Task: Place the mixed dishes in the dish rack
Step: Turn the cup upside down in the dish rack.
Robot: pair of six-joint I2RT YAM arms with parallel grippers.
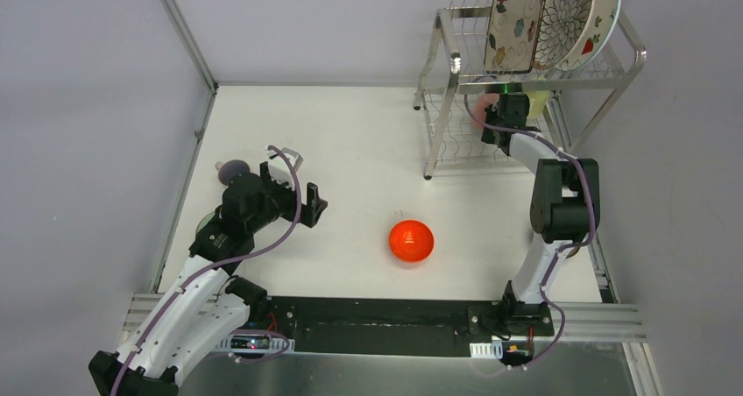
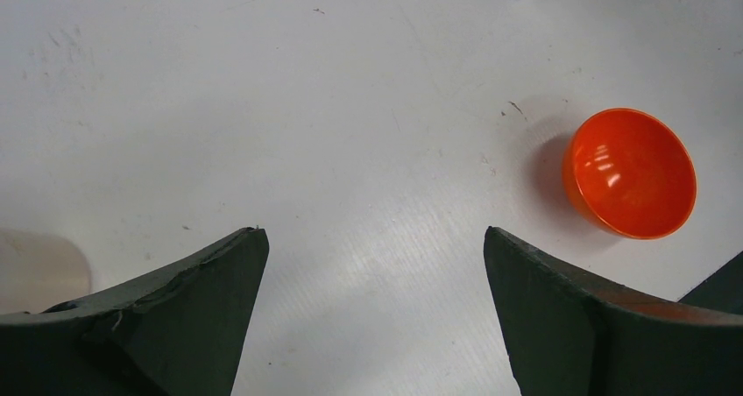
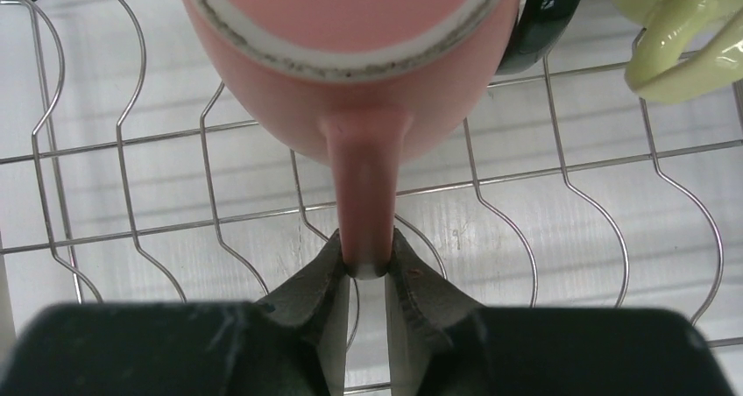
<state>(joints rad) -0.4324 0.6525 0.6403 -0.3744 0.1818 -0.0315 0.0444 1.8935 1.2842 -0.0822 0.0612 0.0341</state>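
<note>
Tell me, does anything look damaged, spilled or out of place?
Only a small thing: the pale ring on the pink cup, held by its handle in the right gripper, bears dark specks, like scuffs or dirt.

Wire rack [image 1: 455, 62], upper shelf: floral rectangular plate [image 1: 515, 21] and petal-patterned round plate [image 1: 565, 15] with strawberries on its rim, both on edge, leaning right.
Lower shelf: pink cup [image 3: 350, 54] above the wires; yellow cup [image 3: 675, 28] near it.
Orange bowl [image 1: 411, 241] upright, well apart from the rack.

No lettering, label, brand, number or sign can be read anywhere, neither on the rack [image 1: 441, 124], the plates [image 1: 517, 19], the pink cup [image 3: 350, 81] nor the bowl [image 1: 411, 241].
</note>
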